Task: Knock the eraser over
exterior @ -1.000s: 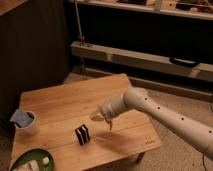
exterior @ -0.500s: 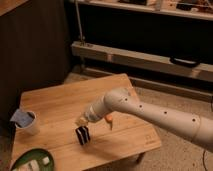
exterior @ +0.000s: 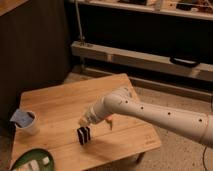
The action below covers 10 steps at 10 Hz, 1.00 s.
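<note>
The eraser (exterior: 84,135), a small black block with white stripes, stands upright on the wooden table (exterior: 60,107) near its front middle. My gripper (exterior: 83,123) is at the end of the white arm that reaches in from the right; it sits well above the eraser, not touching it. A small orange carrot-shaped piece (exterior: 110,121) lies on the table just right of the eraser, partly hidden by the arm.
A white cup (exterior: 26,121) holding a blue item stands at the table's left edge. A green plate (exterior: 31,162) with white pieces sits at the front left corner. A dark wall and metal shelving stand behind the table.
The arm has swung left across the table, bringing the gripper from beside the orange piece to well above the eraser. The eraser still stands upright.
</note>
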Tool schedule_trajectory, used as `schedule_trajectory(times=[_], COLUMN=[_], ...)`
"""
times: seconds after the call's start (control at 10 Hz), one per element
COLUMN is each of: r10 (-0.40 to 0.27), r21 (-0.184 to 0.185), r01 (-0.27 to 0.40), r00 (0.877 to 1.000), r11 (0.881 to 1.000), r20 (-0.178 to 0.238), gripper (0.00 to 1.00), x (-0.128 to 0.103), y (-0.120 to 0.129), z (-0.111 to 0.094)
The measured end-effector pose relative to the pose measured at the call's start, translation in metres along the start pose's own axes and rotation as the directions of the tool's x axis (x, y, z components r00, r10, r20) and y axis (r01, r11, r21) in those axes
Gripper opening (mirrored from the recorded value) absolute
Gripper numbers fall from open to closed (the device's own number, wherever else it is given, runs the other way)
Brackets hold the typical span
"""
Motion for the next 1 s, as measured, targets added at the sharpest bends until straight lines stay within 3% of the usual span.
schedule_trajectory(times=[0.3,0.6,1.0], r10=[0.012,-0.003,-0.007], r21=[0.023,0.044,0.032], r01=[-0.012,0.000,0.005], r00=[1.000,0.997,0.998], r11=[1.000,0.999,0.999], r20=[0.019,0.076,0.062], gripper=[0.00,0.00,0.00], x=[-0.006,-0.007,-0.005], y=[-0.010,-0.038,-0.033], z=[-0.015,-0.031,-0.033])
